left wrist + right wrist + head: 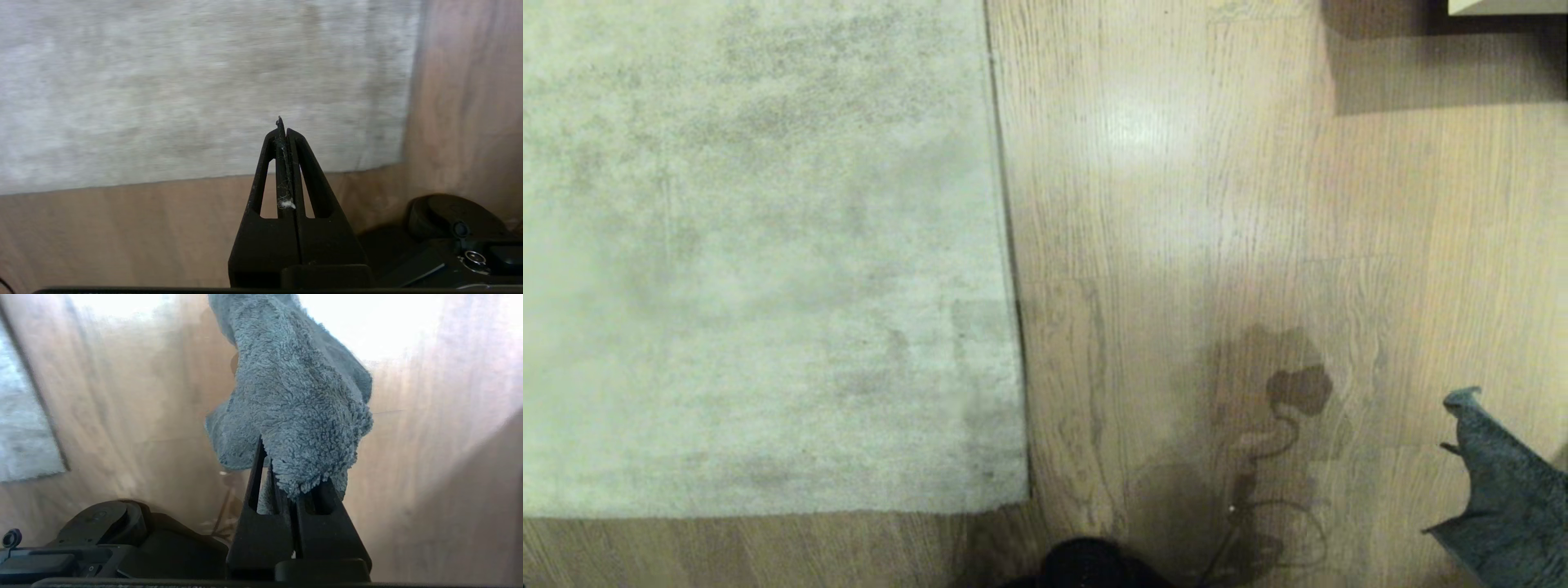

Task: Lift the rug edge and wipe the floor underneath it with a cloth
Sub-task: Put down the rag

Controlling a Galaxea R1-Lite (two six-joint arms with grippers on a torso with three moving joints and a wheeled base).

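The pale grey-beige rug (752,253) lies flat on the wood-grain floor (1192,204), filling the left of the head view with its near right corner (1023,500) in sight. A fuzzy grey-teal cloth (1507,498) hangs at the bottom right of the head view. My right gripper (282,473) is shut on the cloth (294,400), which bunches over its fingertips above the floor (135,400). My left gripper (283,130) is shut and holds nothing; it hangs over the near edge of the rug (196,85). Neither gripper itself shows in the head view.
A pale furniture edge (1507,6) casts a shadow at the top right. My dark base (1086,565) shows at the bottom middle, with its shadow on the floor. The base (453,228) also appears beside the left gripper.
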